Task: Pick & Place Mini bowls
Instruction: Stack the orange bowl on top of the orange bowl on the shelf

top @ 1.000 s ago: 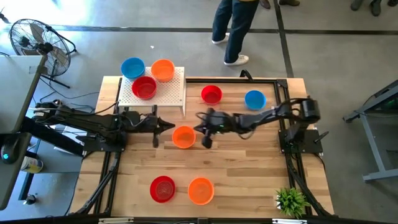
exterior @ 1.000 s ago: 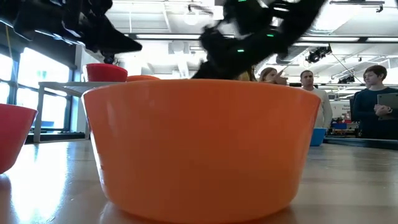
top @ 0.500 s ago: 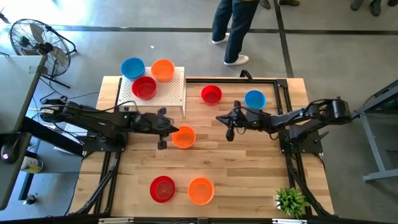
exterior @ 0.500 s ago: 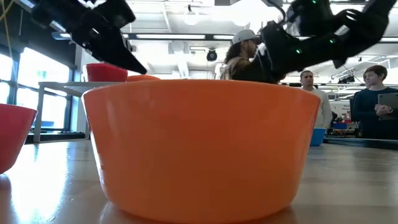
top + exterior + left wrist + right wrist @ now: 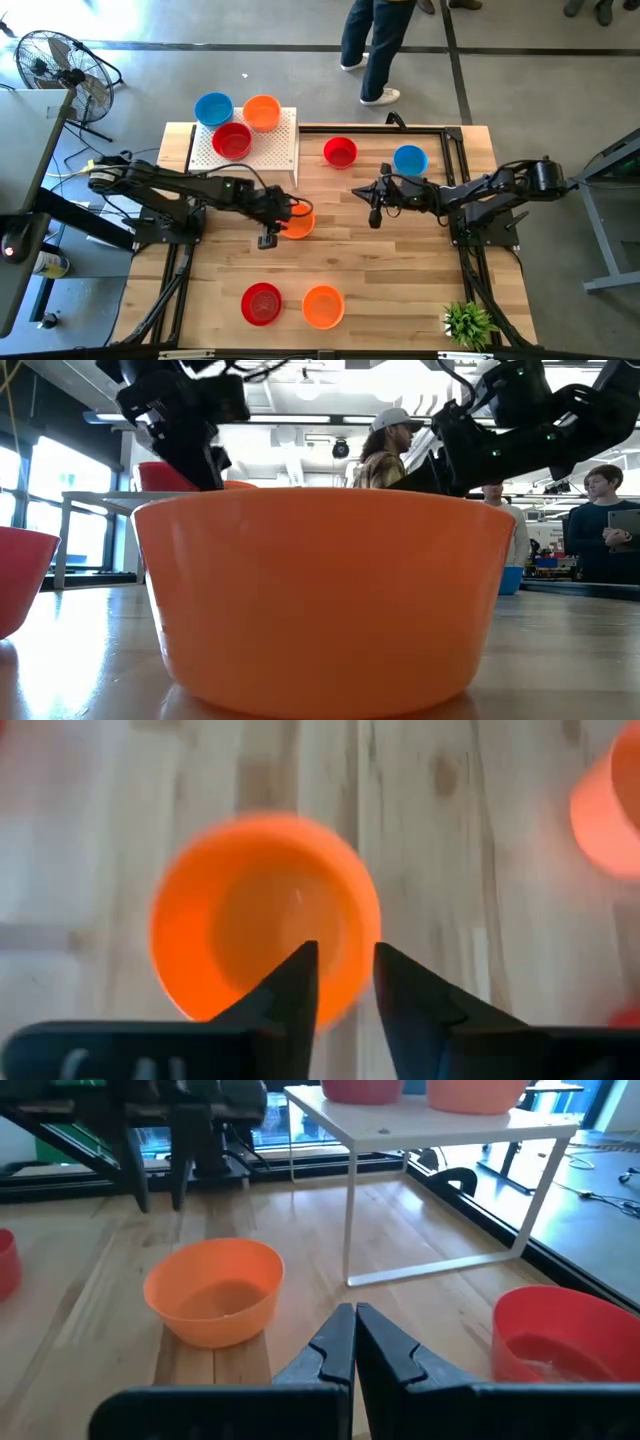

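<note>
Dark fingers of the left gripper [image 5: 340, 982] stand slightly spread, straddling the rim of the orange bowl [image 5: 262, 912] at mid-table, which sits upright with nothing in it. Beyond that bowl, the right gripper [image 5: 370, 212] hovers with fingers pressed together, holding nothing. Past the orange bowl stands the white stand [image 5: 270, 150], carrying a red bowl [image 5: 232, 141], a second orange bowl [image 5: 262, 112] and a blue bowl [image 5: 213, 109]; other bowls lie farther out on the table [image 5: 400, 270]

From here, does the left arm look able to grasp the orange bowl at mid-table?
Probably yes: the left gripper hangs right over the orange bowl, fingers parted astride its rim, and nothing lies between them.
</note>
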Motion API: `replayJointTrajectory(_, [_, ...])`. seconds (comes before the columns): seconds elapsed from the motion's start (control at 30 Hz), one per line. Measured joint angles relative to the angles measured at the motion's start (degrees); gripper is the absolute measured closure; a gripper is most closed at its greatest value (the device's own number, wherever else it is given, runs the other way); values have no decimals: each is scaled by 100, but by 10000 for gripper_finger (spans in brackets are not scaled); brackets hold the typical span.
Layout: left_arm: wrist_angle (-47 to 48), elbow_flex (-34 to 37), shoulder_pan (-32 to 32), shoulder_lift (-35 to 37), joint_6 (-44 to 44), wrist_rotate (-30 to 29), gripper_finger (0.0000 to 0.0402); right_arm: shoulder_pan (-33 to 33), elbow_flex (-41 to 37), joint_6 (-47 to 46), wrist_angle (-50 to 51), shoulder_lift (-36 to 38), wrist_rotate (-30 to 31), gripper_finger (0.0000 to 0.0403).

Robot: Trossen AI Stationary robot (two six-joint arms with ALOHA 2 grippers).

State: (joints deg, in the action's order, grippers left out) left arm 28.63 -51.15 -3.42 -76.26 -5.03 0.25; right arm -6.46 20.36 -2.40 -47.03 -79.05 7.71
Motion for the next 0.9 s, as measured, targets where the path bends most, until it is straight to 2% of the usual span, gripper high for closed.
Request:
replayJointTrajectory(0.13, [60, -141, -134, -373, -44, 122, 261, 0, 0, 93, 83, -2, -32, 403])
replayJointTrajectory(0.3, [170, -268, -470, -719, -222, -433, 215, 0, 2, 123, 85, -2, -80, 403])
replayJointTrajectory(0.4, [135, -366, -614, -938, -305, -494, 198, 0, 2, 136, 85, -2, -82, 403])
replayJointTrajectory(0.73, [65, -512, -702, -1571, -944, -616, 188, 2, 2, 138, 85, -2, -215, 403])
replayJointTrajectory(0.9, [35, -511, -711, -1857, -1030, -885, 188, 2, 2, 148, 87, -2, -214, 403])
